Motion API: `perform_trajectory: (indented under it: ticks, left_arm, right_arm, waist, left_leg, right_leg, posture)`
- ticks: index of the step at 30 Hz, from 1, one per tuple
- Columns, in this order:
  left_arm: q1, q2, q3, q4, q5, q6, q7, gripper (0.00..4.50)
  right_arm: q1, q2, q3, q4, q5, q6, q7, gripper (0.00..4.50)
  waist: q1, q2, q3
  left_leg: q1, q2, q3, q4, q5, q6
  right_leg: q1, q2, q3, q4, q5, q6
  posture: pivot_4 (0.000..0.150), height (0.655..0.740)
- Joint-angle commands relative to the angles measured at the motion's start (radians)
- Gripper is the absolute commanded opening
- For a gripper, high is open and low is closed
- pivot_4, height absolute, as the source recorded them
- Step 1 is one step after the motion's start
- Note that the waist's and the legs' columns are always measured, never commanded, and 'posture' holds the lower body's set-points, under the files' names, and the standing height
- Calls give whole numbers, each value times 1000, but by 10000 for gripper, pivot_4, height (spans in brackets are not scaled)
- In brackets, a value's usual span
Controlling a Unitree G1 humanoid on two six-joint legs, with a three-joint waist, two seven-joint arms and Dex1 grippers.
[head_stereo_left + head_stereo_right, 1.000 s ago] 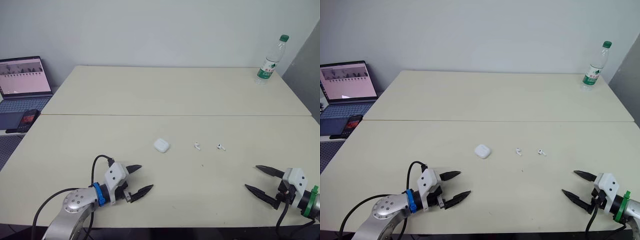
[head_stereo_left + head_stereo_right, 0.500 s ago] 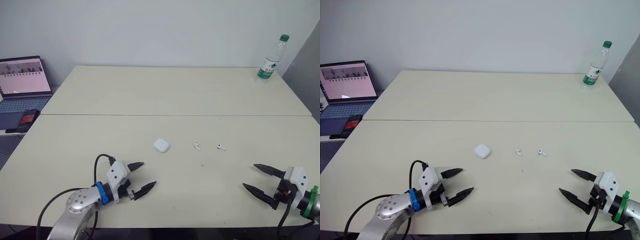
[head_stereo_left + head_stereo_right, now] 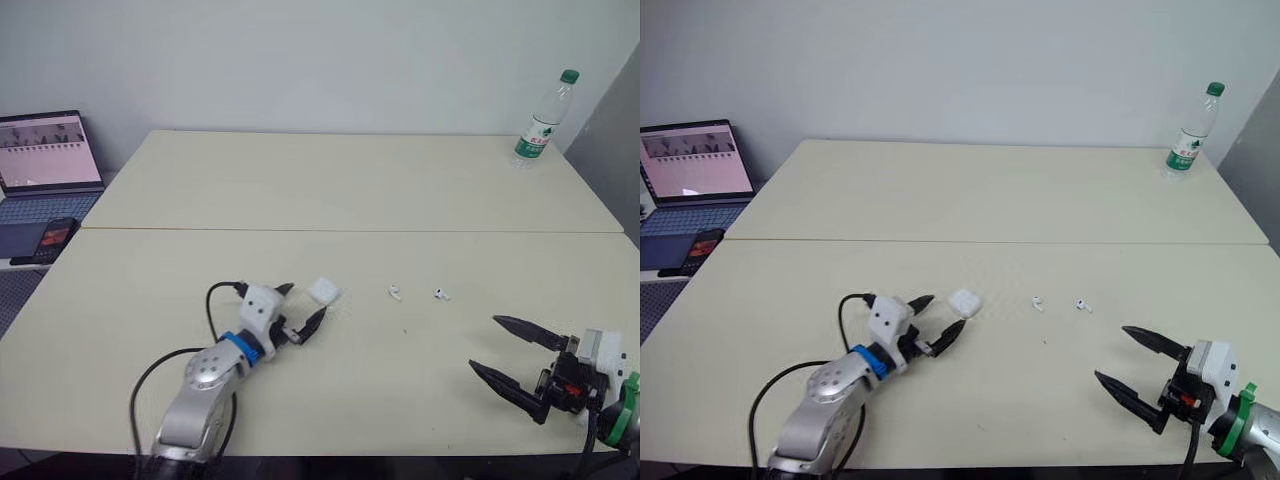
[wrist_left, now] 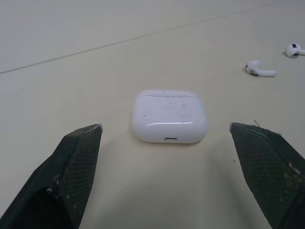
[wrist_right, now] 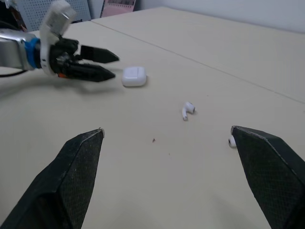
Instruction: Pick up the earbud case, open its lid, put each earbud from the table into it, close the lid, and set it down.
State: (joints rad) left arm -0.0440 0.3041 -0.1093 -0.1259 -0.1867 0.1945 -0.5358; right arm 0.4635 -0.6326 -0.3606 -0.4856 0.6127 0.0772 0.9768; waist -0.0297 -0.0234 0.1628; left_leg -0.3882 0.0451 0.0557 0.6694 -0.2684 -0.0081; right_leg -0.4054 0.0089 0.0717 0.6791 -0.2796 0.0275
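The white earbud case (image 3: pixel 322 290) lies shut on the table near the middle. Two white earbuds lie to its right, one (image 3: pixel 394 292) nearer the case and one (image 3: pixel 441 294) farther out. My left gripper (image 3: pixel 303 305) is open just short of the case, low over the table; in the left wrist view the case (image 4: pixel 170 116) sits ahead between the two fingers without touching them. My right gripper (image 3: pixel 484 343) is open near the front right of the table, well short of the earbuds, with nothing between its fingers.
A water bottle (image 3: pixel 541 120) stands at the far right corner. A laptop (image 3: pixel 45 165) and a phone (image 3: pixel 50 240) sit on a side surface to the left. A seam (image 3: pixel 350 231) runs across where the two tabletops meet.
My left gripper has moved forward and to the right, from the front edge up to the case. My right gripper has shifted slightly leftward. The case and earbuds have not moved.
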Motion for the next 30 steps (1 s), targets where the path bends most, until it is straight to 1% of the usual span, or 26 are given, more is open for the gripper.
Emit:
perform_trajectory:
  ticks: [1,5,14,17,20,21,26,27,30]
  left_arm:
    - [-36,-10,-26,29,30,13,10,45000]
    - [-71,-7,-38,67,44,36,7,45000]
    - [-103,-28,-44,91,43,46,5,45000]
    - [-106,-35,-43,94,42,42,2,39573]
    - [-106,-37,-43,99,42,34,-3,29759]
    - [-106,-37,-43,100,44,31,-4,27748]
    - [-97,-43,-47,76,22,27,-29,27754]
    - [-92,-49,-44,61,1,35,-40,27754]
    - [-93,-76,-36,2,-67,41,-77,27754]
  right_arm:
    - [1,0,-15,-47,18,13,-18,44749]
    - [3,0,-20,-50,17,17,-16,44749]
    - [34,12,-25,-55,8,3,-15,44749]
    - [41,14,-25,-60,7,2,-18,45000]
    - [45,16,-27,-62,5,0,-20,45000]
    - [47,17,-28,-62,5,-1,-20,45000]
    - [54,18,-24,-64,-13,5,-37,45000]
    - [51,17,-17,-68,-16,18,-50,45000]
    - [10,10,20,-112,13,128,-140,45000]
  waist:
    - [-1,0,0]
    - [0,0,0]
    - [0,0,0]
    - [0,0,0]
    - [0,0,0]
    - [0,0,0]
    - [0,0,0]
    - [0,0,0]
    - [0,0,0]
  left_leg:
    - [0,0,0,0,0,0]
    - [0,0,-1,-1,0,0]
    - [0,0,0,-1,0,0]
    - [0,0,0,0,0,0]
    - [0,0,0,0,0,0]
    - [0,0,0,0,0,0]
    - [0,0,0,-1,0,0]
    - [0,0,0,-1,0,0]
    - [0,0,0,-1,0,0]
  right_leg:
    - [0,0,0,0,0,0]
    - [0,1,0,0,0,0]
    - [0,0,0,0,0,0]
    - [0,0,0,0,0,0]
    - [0,0,0,0,0,0]
    - [0,0,0,0,0,0]
    - [0,0,0,0,0,0]
    - [0,0,0,0,0,0]
    - [0,0,0,0,0,0]
  posture:
    - [1500,7362]
    - [1500,7362]
    - [1500,7362]
    - [1500,7362]
    - [1500,7362]
    - [1500,7362]
    - [1500,7362]
    - [1500,7362]
    - [1500,7362]
